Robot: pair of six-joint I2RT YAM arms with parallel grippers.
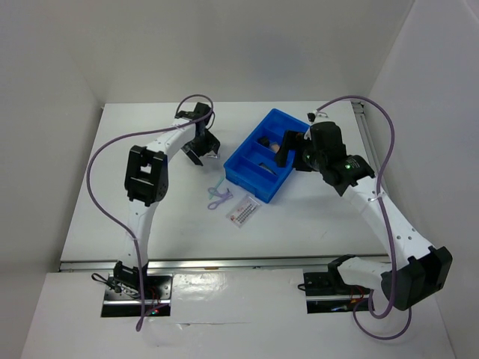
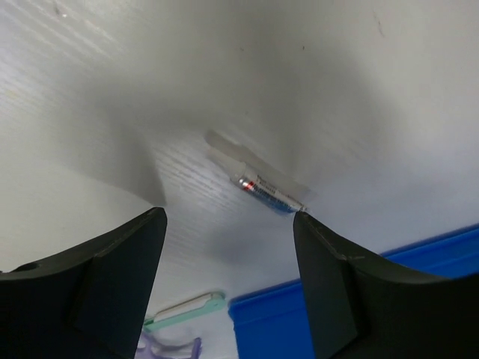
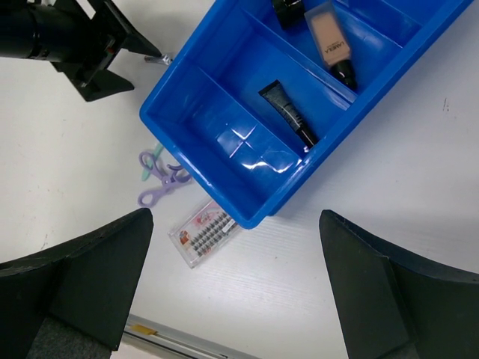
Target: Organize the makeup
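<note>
The surface [image 1: 150,224] was smooth and white, so anything nudged on it would likely skate away rather than lift. The blue tray [image 1: 243,179] sat angled near the middle and already held a tan bottle [image 3: 329,41], a black tube [image 3: 288,112] and a dark piece [image 3: 288,7] in two of its compartments. It looked light, and a bump from either arm could shove it and upset that order.

The right end effector [image 3: 234,215] hung above the tray's right edge, jaws spread wide and empty. Descending from there, one finger might catch the tray wall.

The left end effector [image 2: 230,215] hovered low beside the tray's left side, mostly open and holding nothing.

The flat packet [image 3: 203,233] lay just beside the tray corner. Being so thin, it would probably slip out of a pinch or be pushed under the rim.

The lilac looped tool [image 3: 161,179] lay near it, and its loops could snag a fingertip.

The thin tube [image 2: 266,193] lay ahead of the left jaws. Closing off-centre would likely roll it away.
</note>
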